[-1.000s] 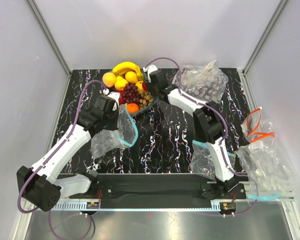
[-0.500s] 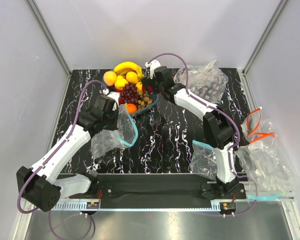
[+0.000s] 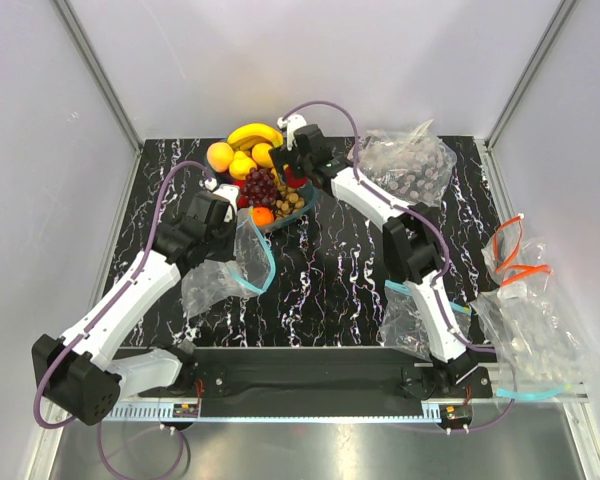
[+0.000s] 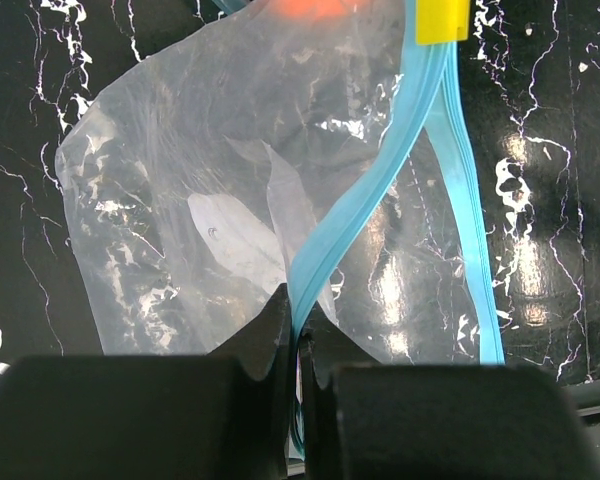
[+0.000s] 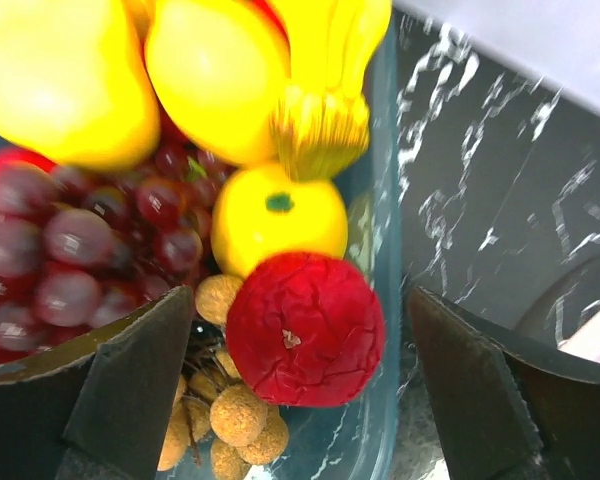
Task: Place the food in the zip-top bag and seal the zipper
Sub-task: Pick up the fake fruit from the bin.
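Note:
The food sits piled in a clear bowl (image 3: 305,208) at the back: banana (image 3: 252,133), purple grapes (image 3: 260,185), orange (image 3: 264,214), nut cluster (image 3: 292,202). My right gripper (image 3: 283,168) hangs open over the bowl's right side. In the right wrist view its jaws (image 5: 300,300) straddle a red apple (image 5: 305,335) without touching it, with a yellow fruit (image 5: 280,215) and grapes (image 5: 80,250) behind. My left gripper (image 4: 298,320) is shut on the zipper (image 4: 380,170) of the zip-top bag (image 4: 180,200), holding its mouth up beside the bowl (image 3: 252,262).
A wrinkled clear bag (image 3: 405,165) lies at the back right, just behind the right arm. More clear bags lie near the right arm's base (image 3: 410,320), off the right edge (image 3: 535,340) and at the left base (image 3: 150,370). Orange strips (image 3: 515,255) lie at right.
My right gripper has shifted slightly left over the bowl's right side, and its jaws have opened wide. The left gripper and the bag have stayed put.

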